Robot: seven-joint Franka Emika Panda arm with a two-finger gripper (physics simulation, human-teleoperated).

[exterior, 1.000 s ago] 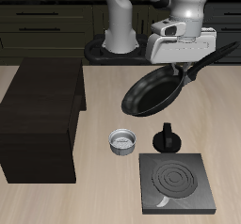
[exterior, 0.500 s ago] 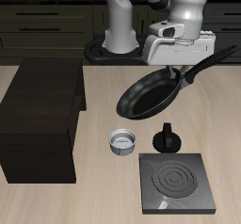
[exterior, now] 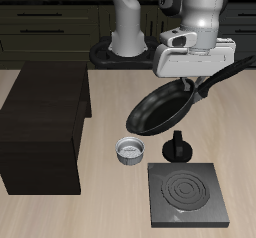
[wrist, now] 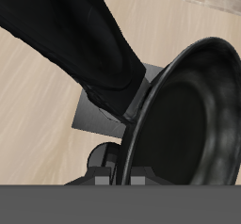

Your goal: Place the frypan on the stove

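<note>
The round black frypan [exterior: 160, 106] hangs tilted in the air above the table, its long black handle [exterior: 222, 73] reaching up and back. My gripper [exterior: 194, 81] is shut on the pan's rim near the handle. The pan is above the small metal bowl and the black knobbed pot, farther back than the stove. The stove [exterior: 187, 194], a flat dark grey plate with a spiral burner ring, lies near the table's front edge. In the wrist view the frypan [wrist: 193, 115] and its handle [wrist: 75, 40] fill most of the frame, and a corner of the stove [wrist: 94, 115] shows beyond them.
A small grey metal bowl [exterior: 130, 150] sits on the table beside a small black knobbed pot [exterior: 177, 146], which stands just behind the stove. A large dark wooden cabinet box [exterior: 42, 127] stands at the table's side.
The gripper with the frypan has shifted slightly sideways and a little toward the table's front; the pan now hangs lower over the knobbed pot.
</note>
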